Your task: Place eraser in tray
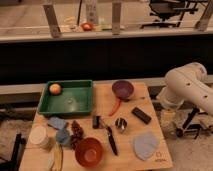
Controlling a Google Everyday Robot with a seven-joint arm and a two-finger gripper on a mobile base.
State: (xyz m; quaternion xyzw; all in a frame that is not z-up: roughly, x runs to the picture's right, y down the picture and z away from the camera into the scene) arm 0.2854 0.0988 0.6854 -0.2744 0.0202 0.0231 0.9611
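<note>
The eraser (141, 115) is seen lying flat on the table (125, 161), right of the middle and well apart from the green tray (67, 83) at the back left. A round fruit (55, 88) is kept in the tray's corner. The gripper (168, 117) is found beside the table's right edge, under the white arm (187, 82); whether it is released or clenched cannot be told.

The eraser (141, 115), a small flat black block, is lying flat and slantwise on the right part of the bench, well apart from the tray (not inside it). The tray (70, 82), a large green rectangular bin with raised walls, is sitting upright at the bench's back left. The tool is showing in this view.
</note>
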